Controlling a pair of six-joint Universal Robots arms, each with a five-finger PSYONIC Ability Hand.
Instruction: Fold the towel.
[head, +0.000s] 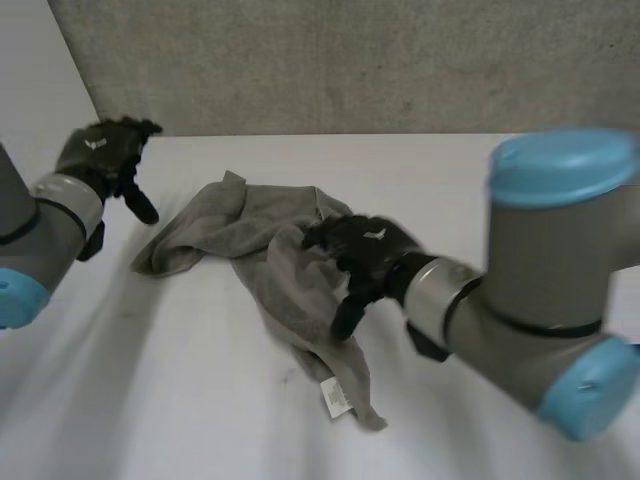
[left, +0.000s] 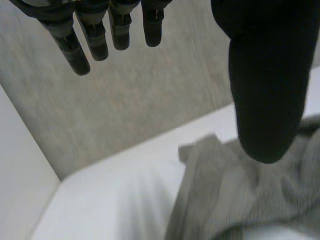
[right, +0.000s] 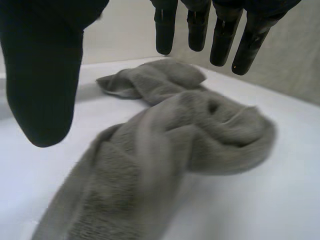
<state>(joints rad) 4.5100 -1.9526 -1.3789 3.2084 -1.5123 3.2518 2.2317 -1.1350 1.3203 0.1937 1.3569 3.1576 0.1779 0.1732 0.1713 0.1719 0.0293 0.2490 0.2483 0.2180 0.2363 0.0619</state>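
Observation:
A grey towel (head: 270, 250) lies crumpled on the white table (head: 150, 380), stretched from back left to front right, with a white label near its front end. My left hand (head: 105, 155) hangs open at the table's left, apart from the towel's left end. In the left wrist view its fingers (left: 95, 37) and thumb are straight, above the towel (left: 240, 195). My right hand (head: 365, 250) hovers open over the towel's right side. Seen from the right wrist, straight fingers (right: 220, 35) and the thumb spread over the bunched towel (right: 170, 150), holding nothing.
A grey wall (head: 350, 60) stands behind the table's back edge. A white side panel (head: 30, 80) rises at the left. Bare table surface lies in front of the towel and to its right.

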